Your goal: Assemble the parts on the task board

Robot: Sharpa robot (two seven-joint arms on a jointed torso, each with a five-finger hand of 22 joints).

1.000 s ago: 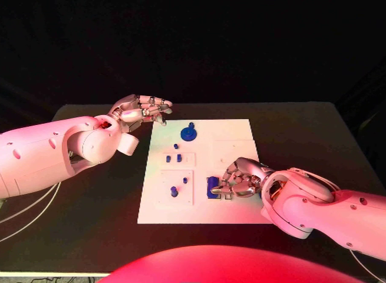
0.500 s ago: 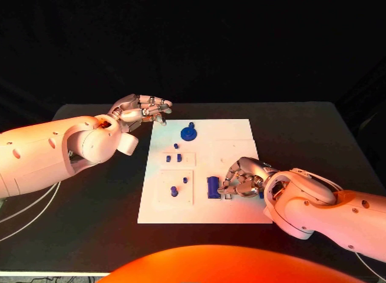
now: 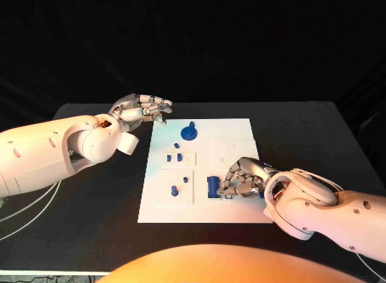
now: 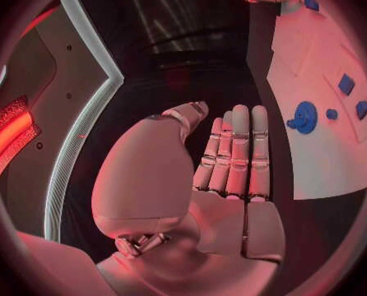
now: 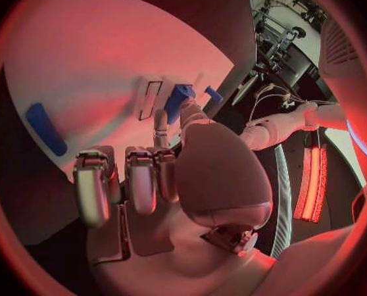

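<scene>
right hand (image 3: 240, 180) is curling over a blue part (image 3: 213, 186) on the task board (image 3: 235, 132), can't tell if gripping; left hand (image 3: 144, 109) is idling empty off-board w/ fingers apart; several parts look loose, so prob mid-job.

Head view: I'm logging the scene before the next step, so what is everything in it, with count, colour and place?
Table: one, black, under everything.
Task board: one, white, mid-table.
Round part: one, blue, far end of the board.
Small parts: about six, blue, left half of the board.
Long parts: two, blue, near end, one at the right hand's fingers, one under its wrist.
Left hand: silver, off the board's far left corner, holding nothing.
Right hand: silver, over the board's near right.
</scene>
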